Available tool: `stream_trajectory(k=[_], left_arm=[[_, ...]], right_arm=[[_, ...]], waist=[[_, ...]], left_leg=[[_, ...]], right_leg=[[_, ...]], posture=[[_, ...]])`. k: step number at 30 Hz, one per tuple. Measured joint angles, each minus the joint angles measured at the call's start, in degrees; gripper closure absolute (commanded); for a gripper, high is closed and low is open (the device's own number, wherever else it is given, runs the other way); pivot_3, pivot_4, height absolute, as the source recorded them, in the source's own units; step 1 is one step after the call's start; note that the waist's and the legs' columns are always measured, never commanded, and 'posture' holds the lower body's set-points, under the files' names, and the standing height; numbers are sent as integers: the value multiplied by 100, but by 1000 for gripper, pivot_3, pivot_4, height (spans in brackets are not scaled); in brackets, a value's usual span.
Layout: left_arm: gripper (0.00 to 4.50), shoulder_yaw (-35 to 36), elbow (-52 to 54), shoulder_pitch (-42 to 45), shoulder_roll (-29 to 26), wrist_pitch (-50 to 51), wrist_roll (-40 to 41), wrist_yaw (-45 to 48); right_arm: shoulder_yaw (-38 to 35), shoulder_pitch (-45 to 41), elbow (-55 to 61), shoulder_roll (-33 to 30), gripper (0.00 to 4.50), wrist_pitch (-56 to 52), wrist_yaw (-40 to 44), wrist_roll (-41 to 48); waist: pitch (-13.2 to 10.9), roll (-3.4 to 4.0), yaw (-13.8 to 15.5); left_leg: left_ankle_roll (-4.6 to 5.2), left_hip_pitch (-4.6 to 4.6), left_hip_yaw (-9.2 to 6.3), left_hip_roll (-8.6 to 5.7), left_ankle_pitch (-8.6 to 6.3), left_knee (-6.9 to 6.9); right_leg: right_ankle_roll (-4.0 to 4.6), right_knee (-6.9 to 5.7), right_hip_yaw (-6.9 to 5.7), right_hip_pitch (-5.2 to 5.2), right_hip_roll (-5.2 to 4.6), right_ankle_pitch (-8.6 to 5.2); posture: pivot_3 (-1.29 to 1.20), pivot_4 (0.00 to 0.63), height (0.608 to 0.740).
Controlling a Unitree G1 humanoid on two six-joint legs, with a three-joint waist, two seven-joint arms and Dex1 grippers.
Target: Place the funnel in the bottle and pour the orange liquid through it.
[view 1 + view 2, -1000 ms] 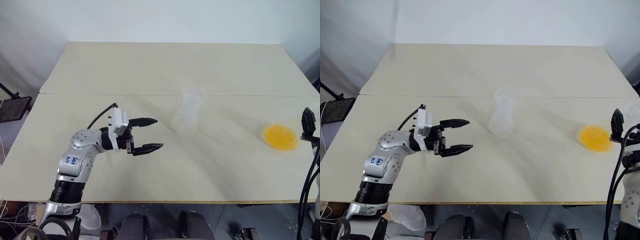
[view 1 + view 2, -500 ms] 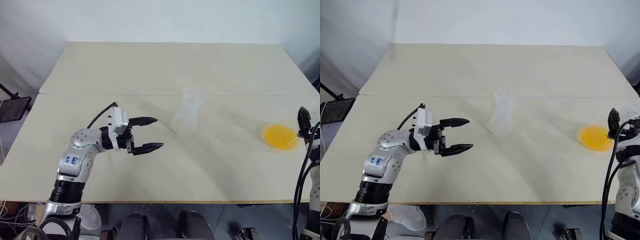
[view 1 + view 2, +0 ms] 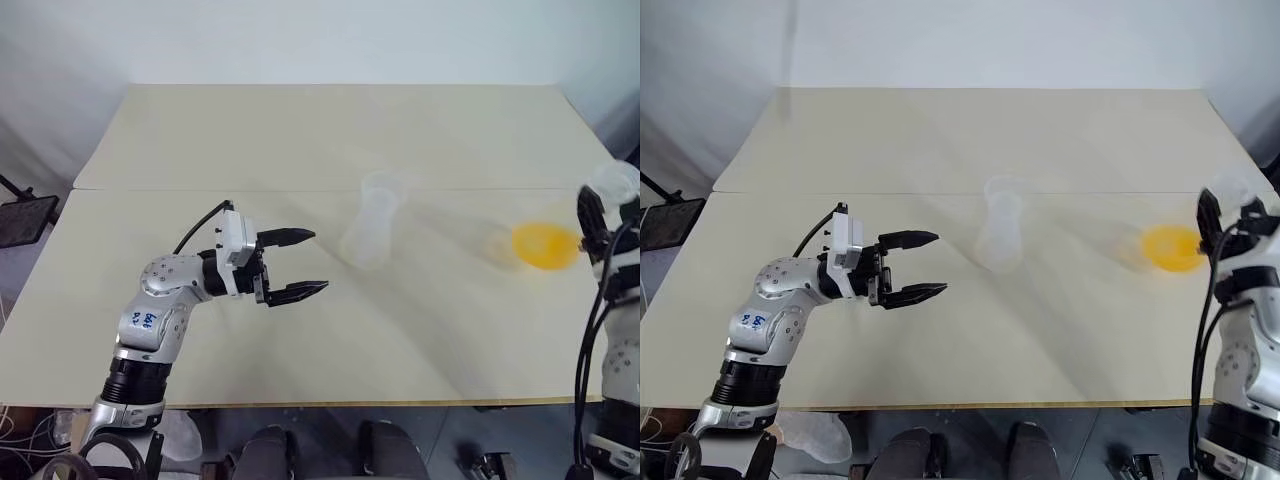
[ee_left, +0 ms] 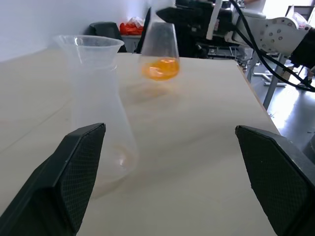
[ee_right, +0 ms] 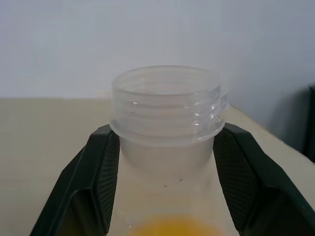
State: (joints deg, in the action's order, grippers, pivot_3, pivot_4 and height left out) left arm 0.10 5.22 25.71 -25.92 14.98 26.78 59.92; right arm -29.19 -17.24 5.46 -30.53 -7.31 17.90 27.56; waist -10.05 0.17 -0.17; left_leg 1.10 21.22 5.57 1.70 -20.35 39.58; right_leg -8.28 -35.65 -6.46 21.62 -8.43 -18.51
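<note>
Right pincer [image 5: 165, 182] clenched on the flask [image 3: 545, 243] neck, just under the threaded rim; orange liquid [image 4: 160, 69] low in its base. Clear plastic looks light and slick, likely to slosh, so neck grip suits. Left pincer [image 3: 296, 264] released, bottle [image 3: 375, 225] with funnel [image 4: 88, 43] seated near its tips.

- Desk [image 3: 300, 140] bare from 10 to 2 o'clock; open passage.
- Bottle [image 3: 375, 222] with funnel [image 3: 382, 186] stands mid-desk, sole obstacle between left end effector [image 3: 305, 264] and flask [image 3: 560, 240] at 3 o'clock.
</note>
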Motion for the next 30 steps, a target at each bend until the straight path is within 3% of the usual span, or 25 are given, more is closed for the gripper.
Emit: stream_trajectory(k=[6, 14, 30], left_arm=[[0, -1, -82, -21, 38, -68, -8, -109], [0, -30, -81, -156, 176, -150, -26, -349], [0, -134, -68, -263, 509, -325, -54, -737]], right_arm=[[1088, -369, 569, -275, 2085, -155, 162, -690], [2259, -399, 790, -660, 2085, 1279, 524, -2515], [2823, -930, -9, -736, 2085, 2694, -18, -4885]], waist=[[0, 0, 30], [-1, -1, 14], [-1, -2, -2]], left_leg=[[0, 9, -8, -4, 0, 1], [0, 11, -9, -5, 0, 0], [0, 11, -10, -2, 0, 1]], right_leg=[[0, 1, -7, 0, -5, 0], [-2, 7, -16, 0, -5, 1], [-2, 7, -19, 0, -5, 1]], posture=[[0, 150, 740], [0, 150, 740], [0, 150, 740]])
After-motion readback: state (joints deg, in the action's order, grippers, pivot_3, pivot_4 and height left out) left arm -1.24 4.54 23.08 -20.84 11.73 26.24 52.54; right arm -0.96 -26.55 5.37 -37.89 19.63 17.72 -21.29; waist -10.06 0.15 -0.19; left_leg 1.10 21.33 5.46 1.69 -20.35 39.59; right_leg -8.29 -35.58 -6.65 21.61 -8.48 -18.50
